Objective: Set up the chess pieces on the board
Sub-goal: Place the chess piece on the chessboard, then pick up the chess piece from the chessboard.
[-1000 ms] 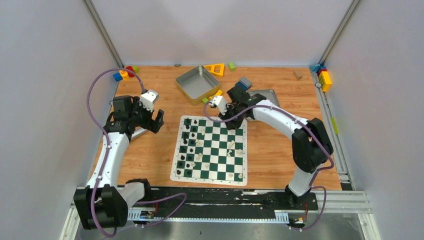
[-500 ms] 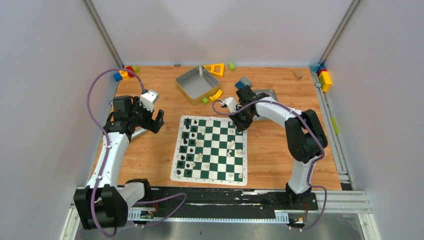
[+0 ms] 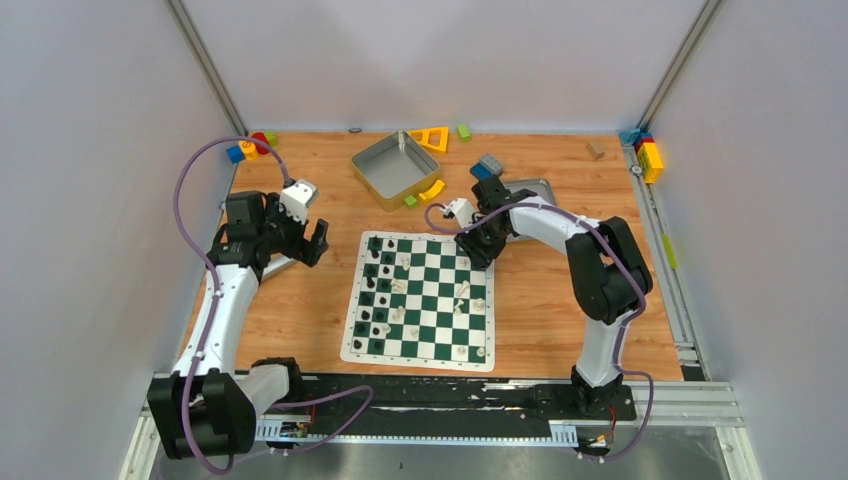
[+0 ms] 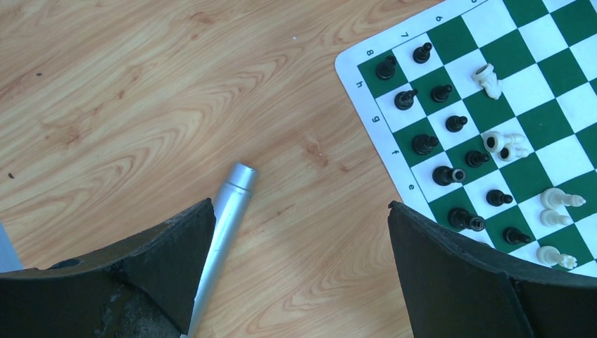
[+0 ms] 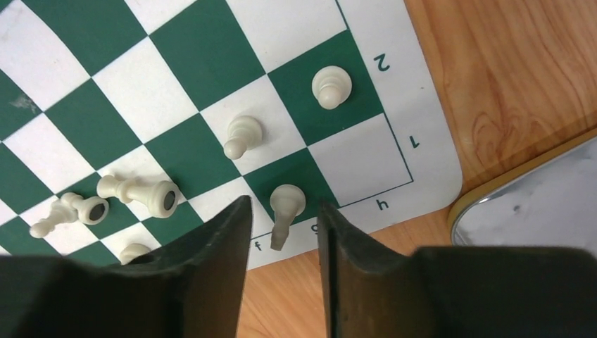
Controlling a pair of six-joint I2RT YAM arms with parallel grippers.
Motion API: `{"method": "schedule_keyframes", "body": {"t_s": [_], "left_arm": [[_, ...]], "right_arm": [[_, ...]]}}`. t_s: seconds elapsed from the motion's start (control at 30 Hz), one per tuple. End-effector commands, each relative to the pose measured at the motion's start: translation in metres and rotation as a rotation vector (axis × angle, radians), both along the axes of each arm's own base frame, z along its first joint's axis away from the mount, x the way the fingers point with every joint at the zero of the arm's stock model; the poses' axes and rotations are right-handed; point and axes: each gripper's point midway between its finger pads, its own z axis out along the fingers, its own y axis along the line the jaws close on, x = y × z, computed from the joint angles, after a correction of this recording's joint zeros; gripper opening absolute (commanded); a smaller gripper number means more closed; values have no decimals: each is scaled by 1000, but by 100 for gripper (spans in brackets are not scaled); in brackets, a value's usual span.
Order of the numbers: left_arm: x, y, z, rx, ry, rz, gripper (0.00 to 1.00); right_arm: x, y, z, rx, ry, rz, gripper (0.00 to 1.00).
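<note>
A: Which step is this?
B: Placing. The right gripper (image 5: pixel 283 211), jaws parted, straddles a cream piece (image 5: pixel 287 201) on the board (image 5: pixel 429 162) edge row, seemingly without touching it. Pawn or bishop, unclear.
A: Next?
B: Probably a straight lift clear. The left gripper (image 4: pixel 299 211) hangs spread wide, off-board.

This looks like a robot lab. Plain grey walls (image 3: pixel 90 200) box in a wood table (image 3: pixel 310 165) (like a little booth). Metal rails (image 3: pixel 683 330) run down the right, and two robot arms (image 3: pixel 215 310) are bolted at the bottom.
</note>
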Motion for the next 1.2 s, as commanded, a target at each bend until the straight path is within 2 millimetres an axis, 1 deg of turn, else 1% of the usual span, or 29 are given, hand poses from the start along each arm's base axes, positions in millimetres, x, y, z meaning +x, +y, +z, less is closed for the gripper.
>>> {"method": "schedule_keyframes", "body": {"t_s": [0.0,0.07,0.13,0.23,0.3,0.37,0.4,0.5,0.6,0.67,0.73,0.87,0.9,0.93,1.0,1.03,1.17], "left_arm": [[6,1,14,1,-48,-4,100],[6,2,14,3,-49,-1,100],[5,2,15,3,-51,1,100],[6,3,16,3,-55,8,100],[6,3,16,1,-56,13,100],[7,4,18,0,-58,21,100],[7,4,19,-1,-62,26,100],[7,6,22,-1,-71,41,100],[6,8,24,0,-76,50,100],[6,9,24,0,-78,52,100],[5,8,25,-2,-81,52,100],[5,9,26,-2,-83,52,100],[5,9,26,-2,-83,51,100],[5,9,26,-2,-83,51,100],[5,9,26,0,-84,50,100],[5,9,25,2,-82,49,100],[6,9,23,2,-81,50,100]], "right_arm": [[11,15,37,79,-95,-1,44],[12,27,58,122,-130,17,50],[10,44,77,162,-161,50,54],[-3,77,91,214,-175,134,55],[-8,98,91,227,-178,176,55],[-8,117,84,228,-175,197,56],[-4,129,86,239,-184,200,56],[3,156,79,257,-171,183,58],[10,174,68,255,-169,163,58],[13,180,59,240,-174,155,58],[15,183,50,222,-170,138,57],[14,181,36,193,-154,113,55],[10,180,35,191,-146,116,54],[6,177,37,195,-138,121,54],[-7,173,47,221,-125,141,54],[-18,168,49,230,-108,158,55],[-62,161,70,296,-78,276,57]]}}
